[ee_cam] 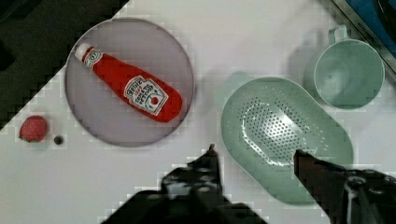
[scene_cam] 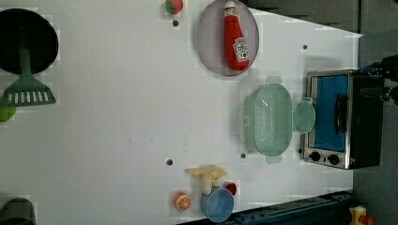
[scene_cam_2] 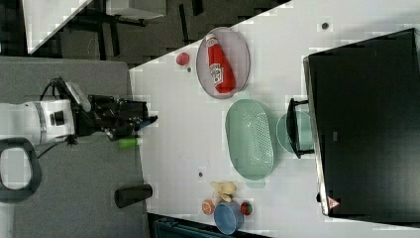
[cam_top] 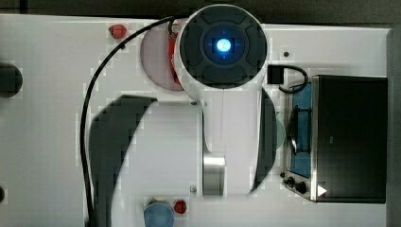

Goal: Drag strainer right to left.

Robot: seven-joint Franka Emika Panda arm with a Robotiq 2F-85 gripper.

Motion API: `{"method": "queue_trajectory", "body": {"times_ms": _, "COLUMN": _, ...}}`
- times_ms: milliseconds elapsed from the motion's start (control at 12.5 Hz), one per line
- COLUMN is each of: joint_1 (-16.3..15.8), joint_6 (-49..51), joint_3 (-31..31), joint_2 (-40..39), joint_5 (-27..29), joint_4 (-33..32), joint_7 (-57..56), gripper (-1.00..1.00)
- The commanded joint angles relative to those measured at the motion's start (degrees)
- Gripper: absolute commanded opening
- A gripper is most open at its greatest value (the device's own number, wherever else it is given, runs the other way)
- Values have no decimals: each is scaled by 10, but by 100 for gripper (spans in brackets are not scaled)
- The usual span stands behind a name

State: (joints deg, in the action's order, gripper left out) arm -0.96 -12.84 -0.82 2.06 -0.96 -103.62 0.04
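While your claw (ee_cam: 254, 154) is hanging partly open and holding nothing above the table (scene_cam: 117, 93), its fingers (ee_cam: 210, 161) are framing the near rim of the strainer (ee_cam: 285, 135). You are seeing that strainer lying between the plate (ee_cam: 128, 81) carrying the ketchup bottle (ee_cam: 130, 88) and the round green bowl (ee_cam: 348, 72) beside the toaster oven (scene_cam: 342, 119).

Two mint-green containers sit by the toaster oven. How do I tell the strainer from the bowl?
The strainer is oblong and the larger; the bowl is round and smaller. The strainer is dotted with small holes; the bowl is plain inside. In the left view, the strainer lies farther from the toaster oven, and the bowl sits between them. Both are pale mint green, open side up.
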Motion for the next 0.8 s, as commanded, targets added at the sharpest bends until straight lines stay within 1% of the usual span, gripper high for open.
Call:
{"method": "queue_trajectory", "body": {"times_ms": 80, "joint_1": 24, "joint_6": 128, "joint_3": -35, "joint_2": 355, "joint_5": -16, "joint_4": -230, "joint_7": 1, "gripper": 59}}
{"method": "queue_trajectory", "body": {"times_ms": 240, "joint_1": 24, "joint_6": 125, "joint_3": -33, "joint_2": 353, "joint_5": -16, "joint_4": -230, "joint_7": 1, "gripper": 99}}
{"method": "queue_trajectory", "body": {"times_ms": 480, "joint_1": 24, "joint_6": 99, "joint_3": -26, "joint_2": 327, "joint_5": -16, "joint_4": -249, "joint_7": 2, "gripper": 100}}
{"method": "queue_trajectory", "body": {"times_ms": 560, "joint_1": 24, "joint_6": 74, "joint_3": -24, "joint_2": 312, "joint_5": -16, "joint_4": -262, "joint_7": 5, "gripper": 100}}
{"method": "queue_trajectory", "body": {"times_ms": 800, "joint_1": 24, "joint_6": -46, "joint_3": -17, "joint_2": 247, "joint_5": -16, "joint_4": -301, "joint_7": 42, "gripper": 100}}
